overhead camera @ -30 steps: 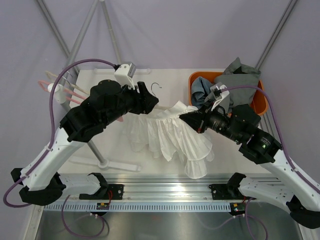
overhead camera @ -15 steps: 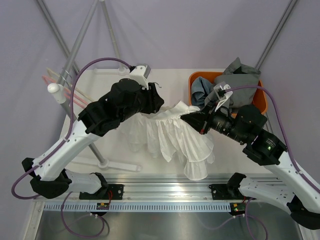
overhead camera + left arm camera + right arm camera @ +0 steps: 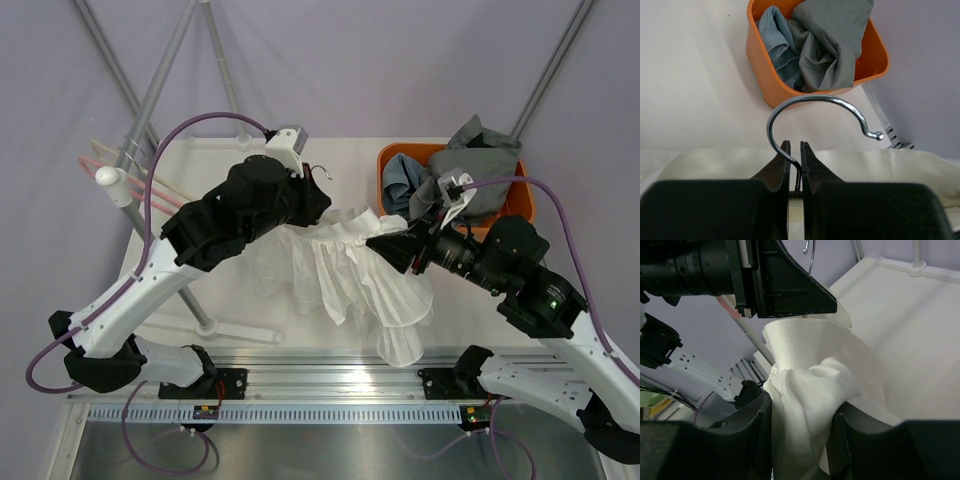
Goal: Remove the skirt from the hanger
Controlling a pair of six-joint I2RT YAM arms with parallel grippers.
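The white skirt (image 3: 350, 275) hangs spread between my two grippers above the table. The hanger's metal hook (image 3: 815, 100) curves up over the pale waistband (image 3: 710, 162), and my left gripper (image 3: 795, 150) is shut on the wire at the hook's base. From above, the left gripper (image 3: 318, 205) sits at the skirt's top with the hook (image 3: 318, 170) poking out behind it. My right gripper (image 3: 385, 243) is at the skirt's right end. In its wrist view the right gripper (image 3: 802, 407) stands open, with a bunch of skirt (image 3: 805, 385) lying between its fingers.
An orange bin (image 3: 520, 205) at the back right holds grey and blue clothes (image 3: 480, 150); the same bin (image 3: 755, 55) lies just beyond the hook. A rack with pink hangers (image 3: 120, 175) stands at the left, its pole and foot (image 3: 205, 320) crossing the table's left side.
My left gripper moved right onto the hook and shut on its wire. The right gripper's jaws have spread apart around the fabric that they were pinching.
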